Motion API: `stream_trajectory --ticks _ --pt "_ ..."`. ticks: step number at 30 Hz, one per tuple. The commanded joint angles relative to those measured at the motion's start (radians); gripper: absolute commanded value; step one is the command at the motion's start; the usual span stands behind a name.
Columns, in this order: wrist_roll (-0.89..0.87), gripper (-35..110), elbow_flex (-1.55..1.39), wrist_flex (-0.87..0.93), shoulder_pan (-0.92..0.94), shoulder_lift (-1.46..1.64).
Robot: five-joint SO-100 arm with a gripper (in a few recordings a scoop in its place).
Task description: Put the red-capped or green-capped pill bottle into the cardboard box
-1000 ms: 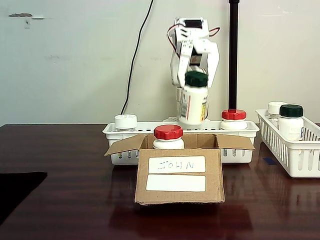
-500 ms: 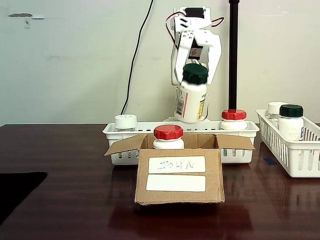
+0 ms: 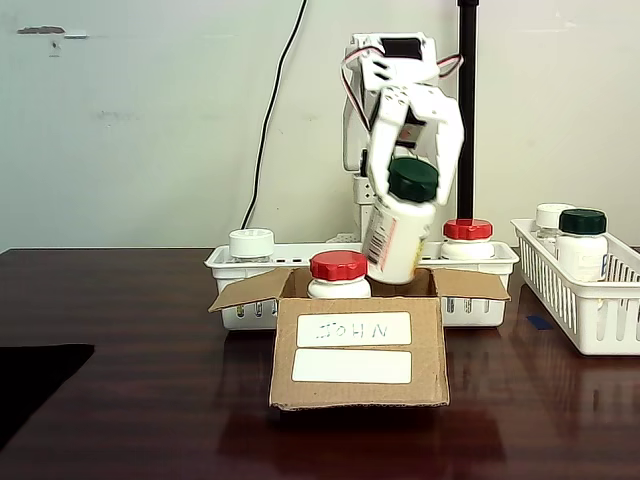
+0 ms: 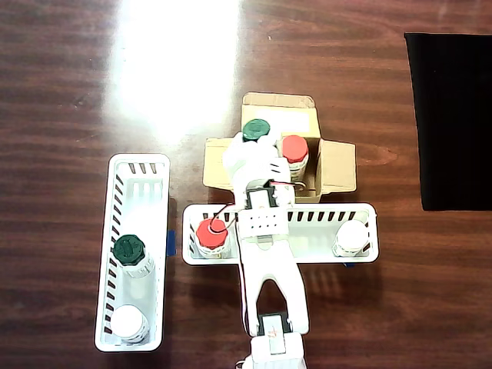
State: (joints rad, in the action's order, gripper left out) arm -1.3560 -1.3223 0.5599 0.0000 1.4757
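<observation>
Gripping the green-capped bottle [image 3: 399, 231] just under its cap, the pincer [image 3: 412, 180] is holding it tilted over the right half of the cardboard box [image 3: 358, 350], base dipping toward the opening. A red-capped bottle [image 3: 338, 273] is already standing inside, just left. Judging by the tilt, the base risks catching that bottle or the far wall, tipping either.

1 bottle [image 3: 338, 275] stands inside the box [image 3: 358, 350], basket [image 3: 470, 290] behind.

white arm [image 3: 400, 70] bent forward and down — gripper [image 3: 410, 175] clamped, tilted, fingers pointing downward
</observation>
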Motion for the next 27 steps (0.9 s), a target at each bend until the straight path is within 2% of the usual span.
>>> stream_trajectory --ticks 1,11,18,20,27 --pt "0.021 1 -0.015 -0.132 -0.012 0.072" --pt "-0.015 1 -0.336 -0.333 0.011 0.172" --pt "-0.025 4 -0.371 -0.330 0.020 0.187" --pt "-0.034 12 -0.370 -0.330 0.023 0.181" --pt "-0.041 54 -0.365 -0.347 0.034 0.170"
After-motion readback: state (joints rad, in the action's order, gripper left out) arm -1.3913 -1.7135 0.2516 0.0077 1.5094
